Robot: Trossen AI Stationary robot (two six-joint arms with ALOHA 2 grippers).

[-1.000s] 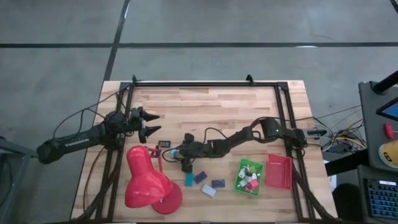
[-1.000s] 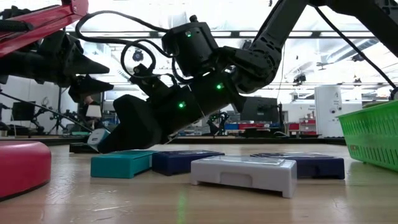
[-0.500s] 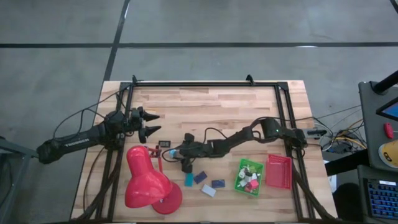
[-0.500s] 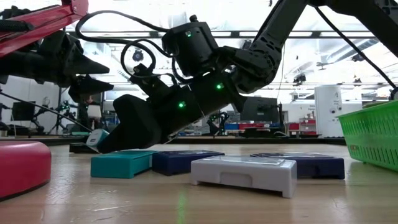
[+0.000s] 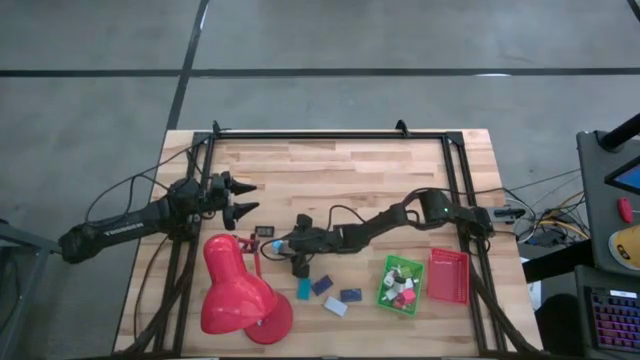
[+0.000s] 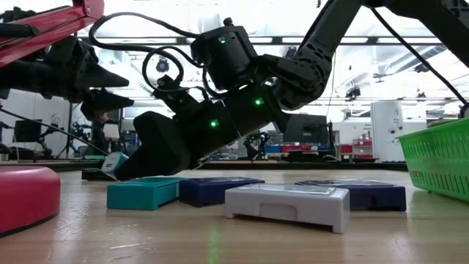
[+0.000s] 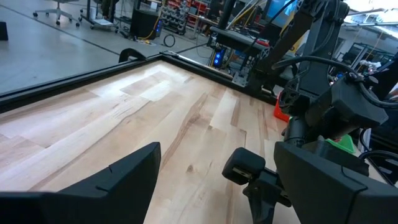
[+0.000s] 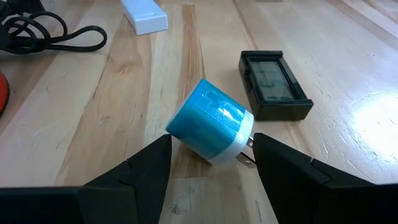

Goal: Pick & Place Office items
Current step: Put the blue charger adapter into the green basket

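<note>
Right gripper [image 5: 282, 244]: centre of the high view, low over the table, fingers apart – gripping a blue plug [image 8: 210, 129].
Blue plug: held tilted just over the wood, just beside a black device [image 8: 273, 85] with a small screen.
Left gripper [image 5: 243, 198]: left of centre in the high view, above the red lamp [image 5: 238, 297], spread wide, holding nothing.
Loose blocks: teal [image 6: 143, 193], dark blue [image 6: 218, 188] and white [image 6: 287, 204] – lower centre of the low view, flat on the table.
Green tray [image 5: 400, 285]: lower right, several small pieces inside.
Red tray [image 5: 448, 276]: just right of the green one.
</note>
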